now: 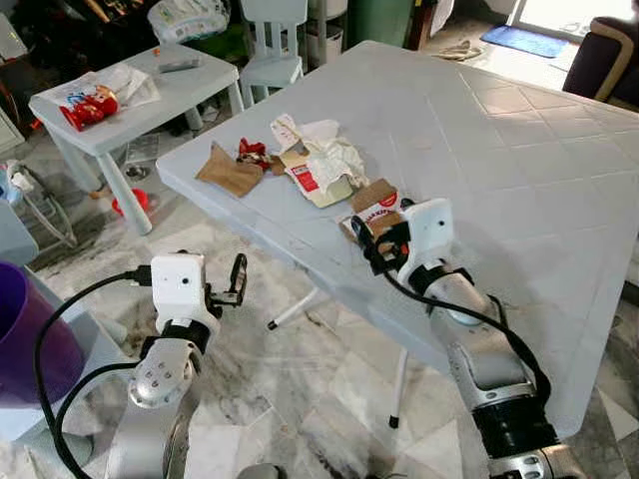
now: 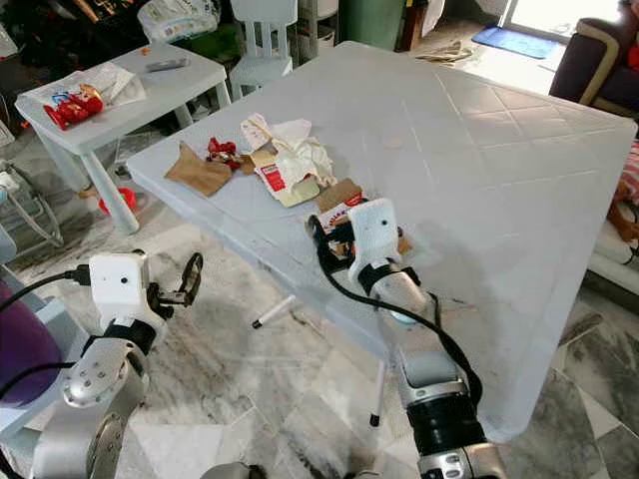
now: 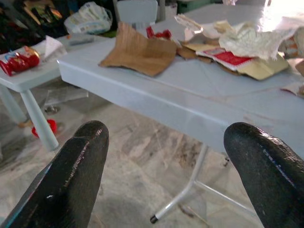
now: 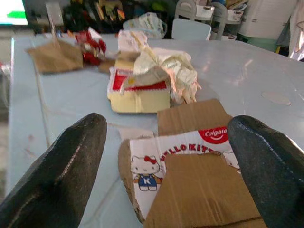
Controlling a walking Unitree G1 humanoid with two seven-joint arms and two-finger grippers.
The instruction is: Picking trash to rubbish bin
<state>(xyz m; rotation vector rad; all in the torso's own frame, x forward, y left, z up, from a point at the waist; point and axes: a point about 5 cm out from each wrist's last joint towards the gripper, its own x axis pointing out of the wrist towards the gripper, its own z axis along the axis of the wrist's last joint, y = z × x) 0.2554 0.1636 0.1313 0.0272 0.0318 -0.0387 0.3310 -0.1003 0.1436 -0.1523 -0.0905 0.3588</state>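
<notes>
Right gripper (image 1: 371, 242) is over the near edge of the table (image 1: 519, 150), fingers spread and empty, the flattened toothpaste box (image 4: 190, 166) between and just ahead of them. More trash lies farther left: crumpled paper (image 1: 334, 160), a red-and-white carton (image 1: 305, 178), a brown paper scrap (image 1: 228, 170) and a red wrapper (image 1: 250, 150).

Left gripper (image 1: 236, 281) is just off the table edge on the left, also spread, holding nothing.

Risks: the box lies flat on a slick top, so fingers may skate over it or push it off the near edge. It's thin, so a pinch could close on nothing.

Purple container (image 1: 25, 339) at far left is cut off; can't tell if it's the bin.
</notes>
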